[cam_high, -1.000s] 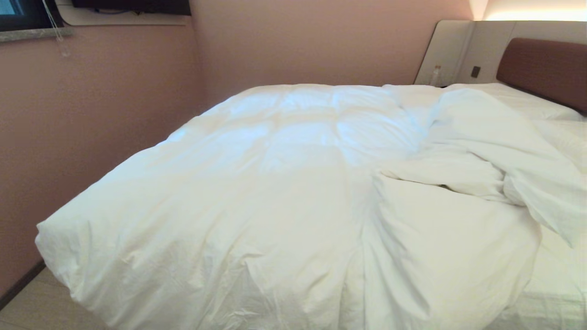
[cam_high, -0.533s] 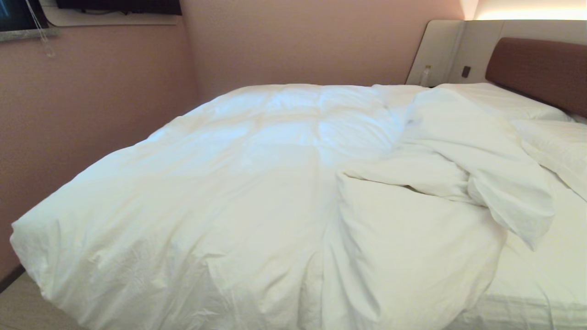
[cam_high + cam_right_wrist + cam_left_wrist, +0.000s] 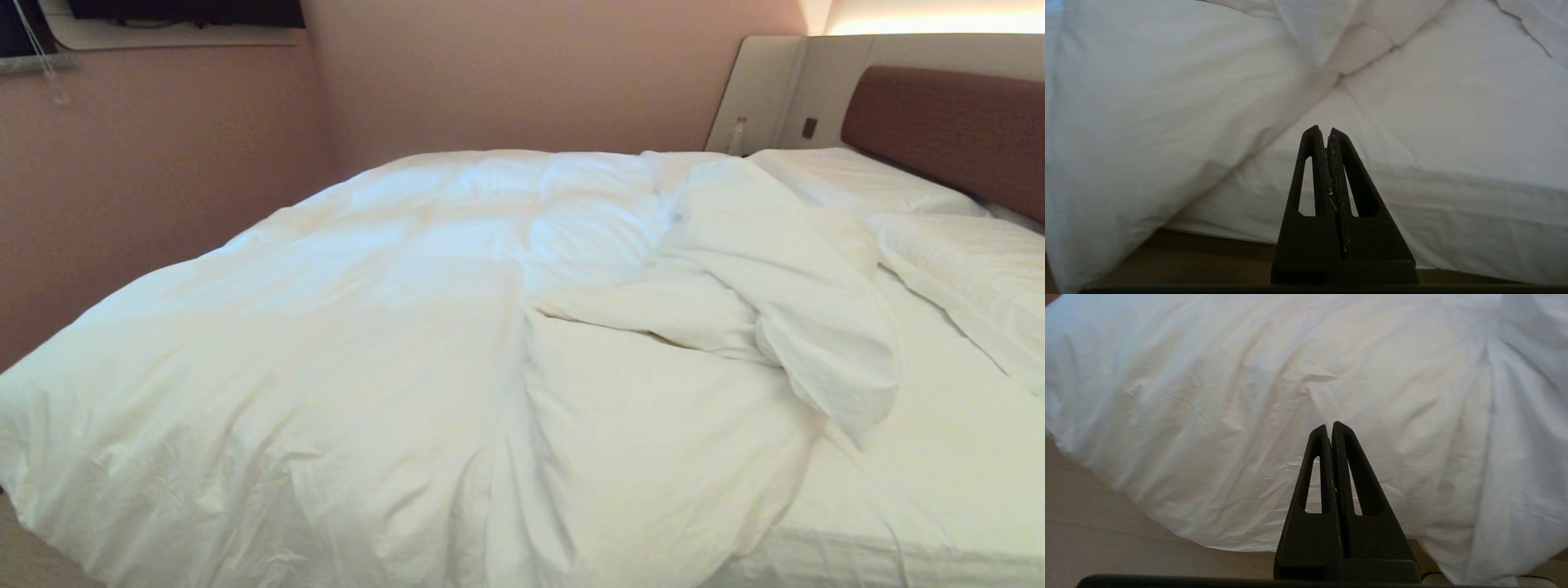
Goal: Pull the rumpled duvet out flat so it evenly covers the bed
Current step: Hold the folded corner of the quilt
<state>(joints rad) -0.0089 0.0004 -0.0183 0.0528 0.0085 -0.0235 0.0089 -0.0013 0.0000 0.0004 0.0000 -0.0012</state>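
Bed (image 3: 922,490): wide, low, white-sheeted mattress, brown padded headboard (image 3: 947,131) at its far right end. All places below are given relative to the headboard.

Duvet (image 3: 392,327): thick white quilt, faint stitched squares visible on the part farthest across the bed. It lies spread over the half of the bed away from the headboard and hangs over the foot edge. The end nearest the headboard is folded back on itself in a bunched, creased roll (image 3: 784,294), with one corner drooping onto the bare sheet. The strip of mattress between that roll and the headboard is uncovered.

Two white pillows sit directly below the headboard: the far pillow (image 3: 849,180) and the near pillow (image 3: 971,278), side by side, the roll touching or just beside the far one.

Small bottle (image 3: 739,135) stands on a ledge beyond the headboard's far end, against the pale wall panel.

Left gripper (image 3: 1329,426): fingers pressed together, holding nothing, pointed at the duvet's overhanging edge (image 3: 1274,416) at the end of the bed away from the headboard; pale floor (image 3: 1106,535) beneath. Not touching the fabric as far as can be seen.

Right gripper (image 3: 1323,130): fingers likewise pressed together and empty, aimed at the mattress side (image 3: 1453,196) where the duvet's hanging fold (image 3: 1147,122) meets bare sheet.

Neither arm shows in the head view.
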